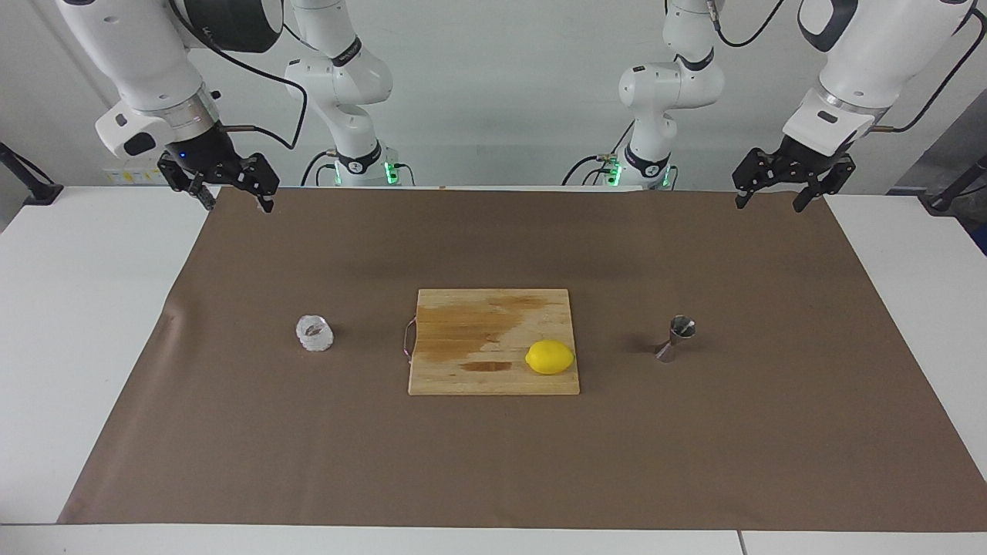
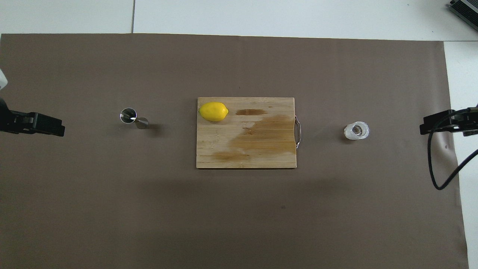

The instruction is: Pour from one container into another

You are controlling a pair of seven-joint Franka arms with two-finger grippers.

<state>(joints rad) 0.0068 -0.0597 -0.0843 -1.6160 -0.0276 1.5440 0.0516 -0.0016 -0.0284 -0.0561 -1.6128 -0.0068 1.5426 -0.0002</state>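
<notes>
Both arms are held raised and bent at the robots' edge of the desk (image 1: 92, 324), each waiting with its wrist angled downward. The left gripper (image 1: 773, 198) is poised over the brown mat (image 1: 493, 462) near the middle of its left edge, its jaws released and empty. The right gripper (image 1: 235, 194) is poised near the middle of the mat's right edge, its jaws likewise spread and holding nothing.

The glass cup (image 1: 314, 333) is set upright on the mat toward the right arm's end. The steel jigger (image 1: 675, 339) is stood upright toward the left arm's end. Between them a wooden cutting board (image 1: 478, 308) is laid, stained darker in patches, and a lemon (image 1: 550, 358) is rested on its corner farthest from the robots, toward the jigger.
</notes>
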